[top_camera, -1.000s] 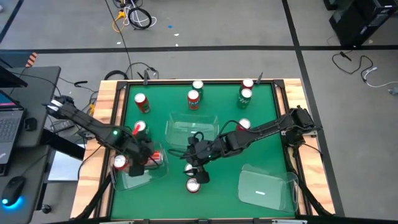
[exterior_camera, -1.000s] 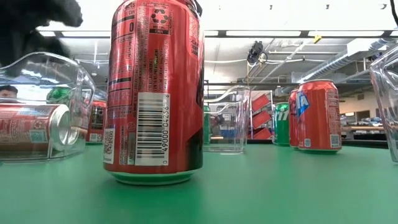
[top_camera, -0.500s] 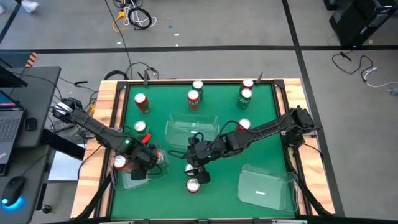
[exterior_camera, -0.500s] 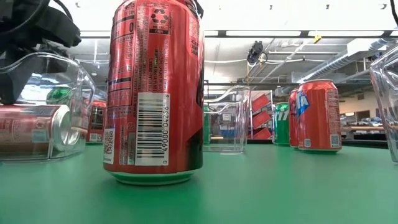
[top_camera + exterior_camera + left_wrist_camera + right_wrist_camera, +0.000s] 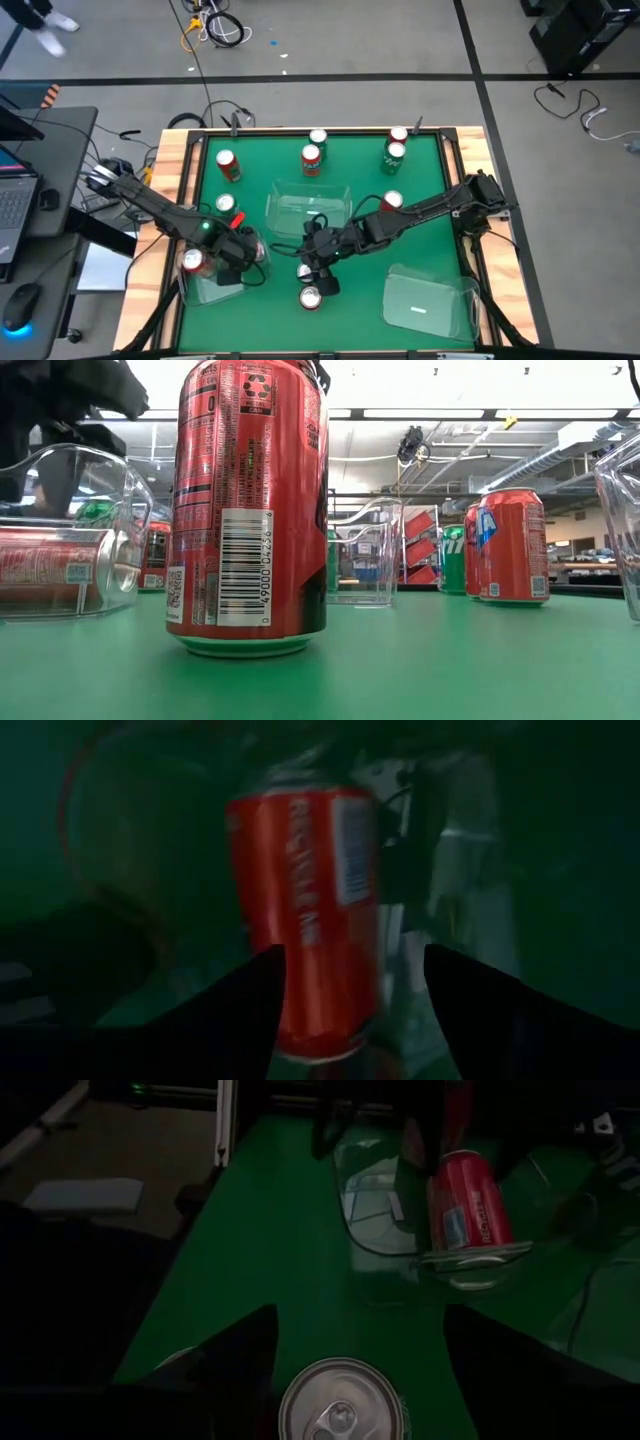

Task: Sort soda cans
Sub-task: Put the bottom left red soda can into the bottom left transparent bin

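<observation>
High view: we are looking down on a green table [image 5: 330,200] with three clear bins on it. One bin [image 5: 308,208] is sitting in the middle, one [image 5: 428,300] at the near right corner, and one [image 5: 215,278] at the near left.

The left gripper [image 5: 236,262] is hovering over that near-left bin, its fingers spread and clear of the red can [image 5: 310,920] lying on its side below them; nothing is being held. A second red can [image 5: 192,262] is standing in the same bin.

The right gripper [image 5: 312,262] is hanging near the table's middle, just beyond an upright red can [image 5: 310,297]. In its wrist view the fingers are standing apart on either side of that can's silver top [image 5: 338,1402], and they are not touching it.

More upright cans are standing along the far side: red ones [image 5: 226,165], [image 5: 311,158], [image 5: 398,134], and a green one [image 5: 393,155]. Another red can [image 5: 391,202] is standing right of the middle bin.

In the low view a red can [image 5: 250,505] is filling the foreground.
</observation>
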You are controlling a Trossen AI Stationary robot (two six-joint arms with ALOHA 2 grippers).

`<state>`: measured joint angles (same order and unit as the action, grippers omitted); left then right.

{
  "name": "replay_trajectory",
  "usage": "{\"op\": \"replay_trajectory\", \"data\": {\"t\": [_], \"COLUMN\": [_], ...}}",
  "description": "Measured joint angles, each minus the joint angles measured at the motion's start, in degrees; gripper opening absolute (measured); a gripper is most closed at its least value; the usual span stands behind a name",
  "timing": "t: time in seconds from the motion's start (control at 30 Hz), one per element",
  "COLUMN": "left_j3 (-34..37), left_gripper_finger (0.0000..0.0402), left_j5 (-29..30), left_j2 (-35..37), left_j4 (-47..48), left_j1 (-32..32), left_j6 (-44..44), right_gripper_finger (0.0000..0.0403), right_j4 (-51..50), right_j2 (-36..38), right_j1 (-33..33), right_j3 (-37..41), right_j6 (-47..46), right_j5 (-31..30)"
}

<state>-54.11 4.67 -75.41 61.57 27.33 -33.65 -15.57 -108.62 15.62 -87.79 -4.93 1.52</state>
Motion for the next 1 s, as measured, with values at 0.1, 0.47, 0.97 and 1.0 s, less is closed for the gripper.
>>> {"op": "replay_trajectory", "data": {"t": [0.1,0.47,0.97,1.0], "left_j3": [0.00,-0.21,-1.58,-2.21], "left_gripper_finger": [0.0245,0.0271,0.0274,0.0274], "left_j5": [0.00,0.43,-4.22,-4.56], "left_j2": [-1.49,-8.99,-11.53,-11.65], "left_j4": [0.47,1.91,1.15,1.69], "left_j1": [-0.02,-0.05,-0.13,-0.11], "left_j6": [0.00,0.39,-1.35,-1.33], "right_gripper_finger": [0.0270,0.0270,0.0273,0.0274], "right_j4": [-0.24,-0.83,-1.30,-1.31], "right_j2": [0.00,0.00,0.00,0.00], "right_j1": [0.18,0.52,0.52,0.50], "right_j3": [0.00,0.00,0.00,0.00], "right_j6": [0.09,0.15,0.57,0.59], "right_j5": [0.00,0.01,0.02,0.00]}}
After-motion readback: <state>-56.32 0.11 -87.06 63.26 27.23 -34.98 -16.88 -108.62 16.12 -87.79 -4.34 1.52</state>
